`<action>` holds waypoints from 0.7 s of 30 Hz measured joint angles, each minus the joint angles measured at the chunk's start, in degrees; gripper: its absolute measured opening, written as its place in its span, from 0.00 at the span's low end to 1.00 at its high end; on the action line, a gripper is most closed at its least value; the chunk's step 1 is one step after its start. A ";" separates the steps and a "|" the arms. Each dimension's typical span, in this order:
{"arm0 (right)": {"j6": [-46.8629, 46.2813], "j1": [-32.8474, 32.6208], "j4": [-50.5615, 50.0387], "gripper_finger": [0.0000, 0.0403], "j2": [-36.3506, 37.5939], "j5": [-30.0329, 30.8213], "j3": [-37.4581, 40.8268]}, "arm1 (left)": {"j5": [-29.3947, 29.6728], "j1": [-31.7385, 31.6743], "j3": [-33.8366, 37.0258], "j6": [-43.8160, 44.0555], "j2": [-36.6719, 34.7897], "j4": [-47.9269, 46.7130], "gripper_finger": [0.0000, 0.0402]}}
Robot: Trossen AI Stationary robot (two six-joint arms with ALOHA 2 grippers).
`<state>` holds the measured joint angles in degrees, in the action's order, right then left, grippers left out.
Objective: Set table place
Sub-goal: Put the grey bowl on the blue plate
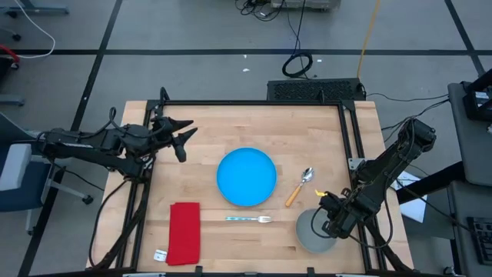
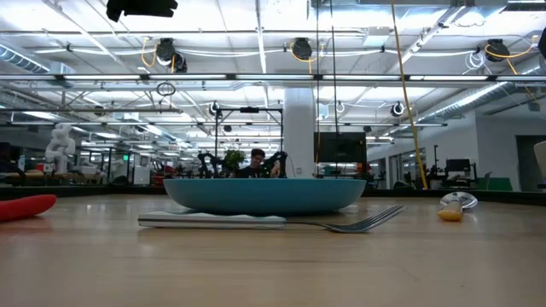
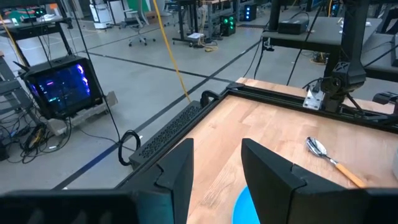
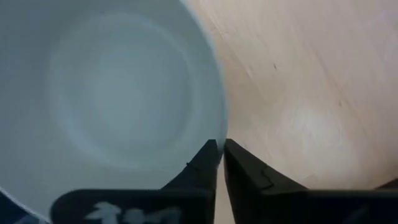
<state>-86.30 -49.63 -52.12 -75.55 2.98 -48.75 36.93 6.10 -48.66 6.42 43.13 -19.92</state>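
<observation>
High view shows the right gripper pinching the grey bowl by its rim at the table's near right corner, presumably to carry it, while the left gripper waits spread apart beyond the blue plate.

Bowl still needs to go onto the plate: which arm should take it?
Right, most likely. The right gripper is already at the grey bowl, fingers pinched on its rim. The left gripper hangs open over the table's far left, with the blue plate between it and the bowl.
</observation>
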 joint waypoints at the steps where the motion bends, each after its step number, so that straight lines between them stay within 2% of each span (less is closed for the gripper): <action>1: 0.00 0.00 0.00 0.02 0.00 0.13 0.00 | 0.00 -0.01 0.00 0.00 0.00 0.00 0.35; 21: -1.09 0.02 -3.45 0.00 0.00 1.49 0.00 | 0.00 -0.01 -0.01 0.00 0.00 -0.09 0.35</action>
<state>-87.39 -49.60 -55.57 -75.55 4.47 -48.75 36.93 6.09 -48.66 6.42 43.13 -20.01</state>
